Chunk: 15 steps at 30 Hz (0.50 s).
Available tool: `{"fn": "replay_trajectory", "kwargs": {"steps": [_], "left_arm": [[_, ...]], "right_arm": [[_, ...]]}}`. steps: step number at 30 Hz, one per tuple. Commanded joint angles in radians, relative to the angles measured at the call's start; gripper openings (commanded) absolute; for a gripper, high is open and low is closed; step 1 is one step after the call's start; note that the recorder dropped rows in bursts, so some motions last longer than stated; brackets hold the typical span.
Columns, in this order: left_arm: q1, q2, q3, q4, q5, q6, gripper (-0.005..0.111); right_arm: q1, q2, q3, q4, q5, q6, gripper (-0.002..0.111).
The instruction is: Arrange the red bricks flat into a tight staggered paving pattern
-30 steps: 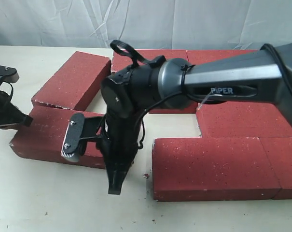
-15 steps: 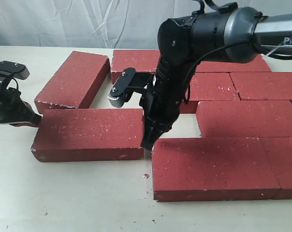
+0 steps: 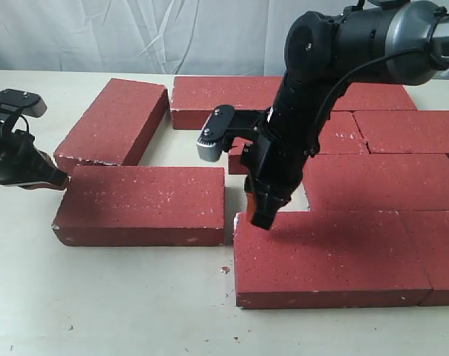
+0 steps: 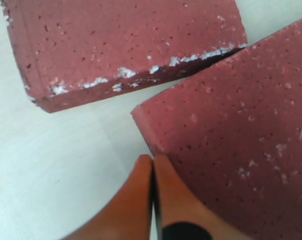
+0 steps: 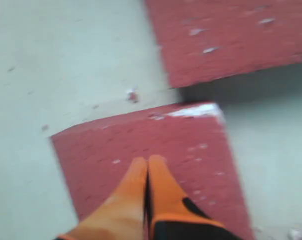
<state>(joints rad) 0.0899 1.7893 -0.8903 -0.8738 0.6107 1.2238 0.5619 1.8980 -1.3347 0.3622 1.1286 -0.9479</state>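
In the exterior view you have a pale table (image 3: 98, 297) with a white cloth (image 3: 98, 30) hung behind it. The red bricks (image 3: 372, 178) lie flat in staggered rows across the right and back. A loose brick (image 3: 142, 204) lies at the left front, with a narrow gap between it and the front brick (image 3: 328, 256). An angled brick (image 3: 116, 122) sits just behind the loose one. Your right arm (image 3: 372, 37) reaches over the paved rows and hides part of them. Your right gripper (image 3: 263, 216) points down at the front brick's far left corner. Your left gripper (image 3: 55, 179) meets the loose brick's left end.

In the left wrist view your orange fingers (image 4: 138, 200) are pressed together with nothing between them. Their tips sit right at the loose brick's corner, and the angled brick's chipped white edge lies just beyond.

The right wrist view is blurred. Both fingers (image 5: 163, 190) are clenched empty over the front brick's top face, near its corner. Another brick lies across a gap.
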Motion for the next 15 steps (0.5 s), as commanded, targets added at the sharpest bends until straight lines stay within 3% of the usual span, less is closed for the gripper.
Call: {"fn": "replay_trajectory", "kwargs": {"steps": [1,5,15], "left_arm": [[0.000,-0.075,-0.017,0.101,0.018,-0.141,0.000],[0.000,-0.100,-0.017,0.216,0.003,-0.265,0.000],[0.000,-0.007,0.004,0.198,-0.095,-0.305,0.000]], "right_arm": [[-0.001,-0.017,0.015,0.065,0.034,-0.091,-0.001],[0.032,-0.017,0.015,0.195,-0.055,-0.131,-0.001],[0.154,0.038,0.013,0.206,-0.251,-0.177,-0.001]]}}
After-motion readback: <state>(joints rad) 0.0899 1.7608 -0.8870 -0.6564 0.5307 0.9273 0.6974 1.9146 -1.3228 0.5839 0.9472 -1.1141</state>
